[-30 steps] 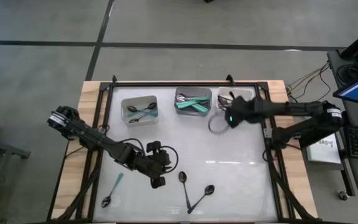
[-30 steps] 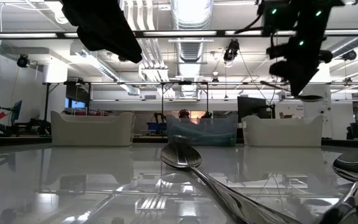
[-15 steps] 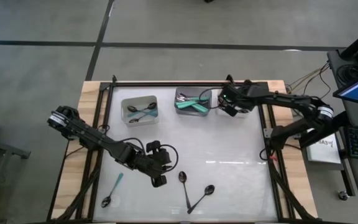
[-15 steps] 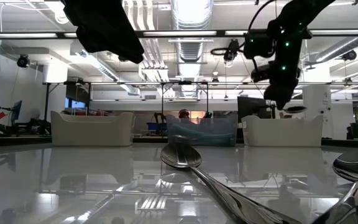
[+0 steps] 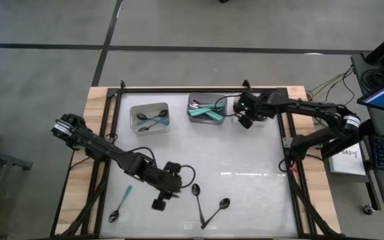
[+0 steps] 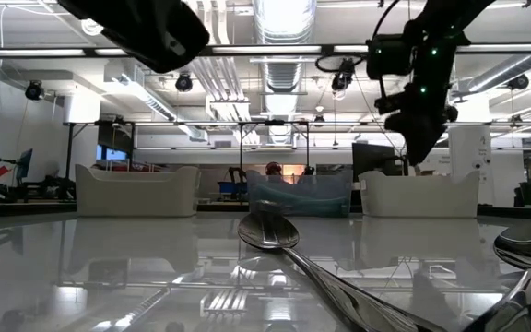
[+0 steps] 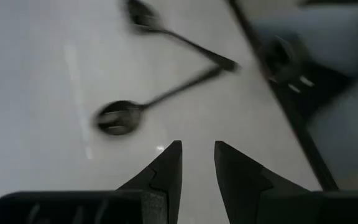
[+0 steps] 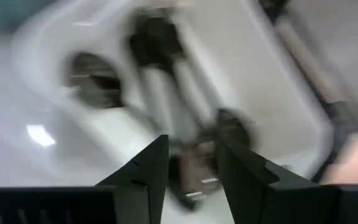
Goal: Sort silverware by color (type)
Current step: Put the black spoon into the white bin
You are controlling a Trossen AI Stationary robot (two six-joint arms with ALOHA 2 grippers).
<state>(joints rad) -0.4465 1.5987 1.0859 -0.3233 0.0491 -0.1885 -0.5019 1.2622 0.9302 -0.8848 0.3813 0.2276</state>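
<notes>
A white table seen from above, with three small bins along its far edge. The right gripper [image 5: 247, 120] hangs over the right-hand bin [image 8: 272, 81]; its jaws are parted with nothing between them, and shiny silver spoons [image 8: 166, 93] lie in the bin below. The middle bin [image 5: 207, 109] holds teal-handled spoons [image 5: 205, 112], and the left bin [image 5: 149, 118] dark ones. The left gripper [image 5: 160, 200] hovers low near the table's near edge, jaws slightly apart and empty. Just to its right two dark spoons [image 5: 209, 205] lie with handles meeting in a V; a teal-handled spoon [image 5: 120, 204] lies at near left. The likely risk: closing on the touching handles could lift or drag both spoons together.
</notes>
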